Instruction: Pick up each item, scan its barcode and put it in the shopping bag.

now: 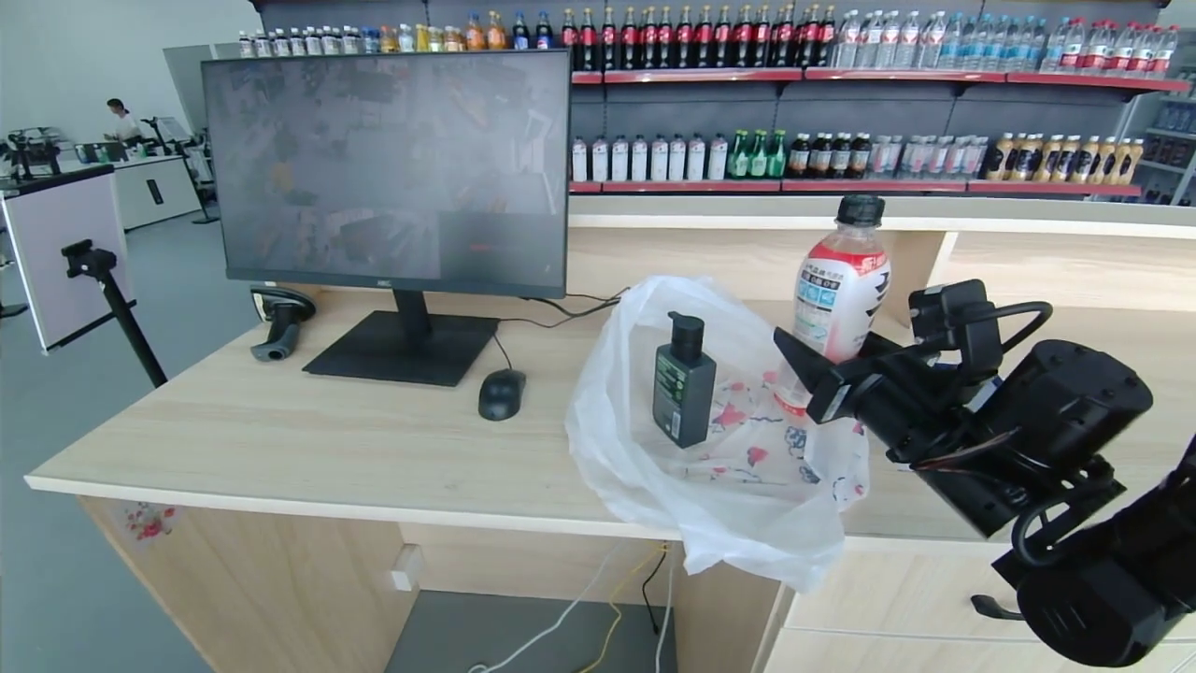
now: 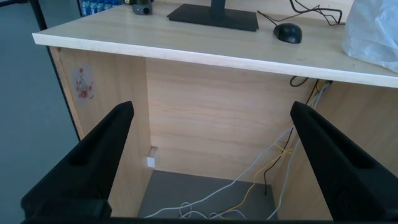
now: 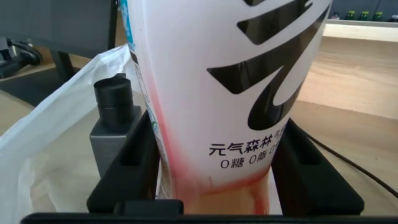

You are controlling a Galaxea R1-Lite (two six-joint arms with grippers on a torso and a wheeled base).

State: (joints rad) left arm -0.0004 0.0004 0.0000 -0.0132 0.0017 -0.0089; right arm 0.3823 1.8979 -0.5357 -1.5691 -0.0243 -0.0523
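The right end effector (image 1: 824,376) is gripping the bottle (image 1: 841,280) low on its body, holding it upright at the bag's (image 1: 645,467) open mouth, probably for lowering in beside the pump bottle (image 1: 684,383) standing inside. The left end effector (image 2: 211,162) is hanging open below the counter (image 1: 327,439) edge, out of the way.

The bottle (image 1: 841,280) is white, flushed pink-red at shoulder and base, with a black cap, bold black brush strokes and a small blue panel. The bag (image 1: 645,449) is translucent white, printed with red flowers. Inside the bag the pump bottle (image 1: 684,397) looks dark green, perhaps black, with a green label. The right gripper (image 3: 214,180) and left gripper (image 2: 211,109) are black. Under the bag the counter (image 1: 327,439) is pale wood grain. Left of the bag, the mouse (image 1: 502,393) is black and the monitor (image 1: 388,168) is black with a dull grey screen. Below the bag hang white, yellow and black cables (image 1: 617,608).
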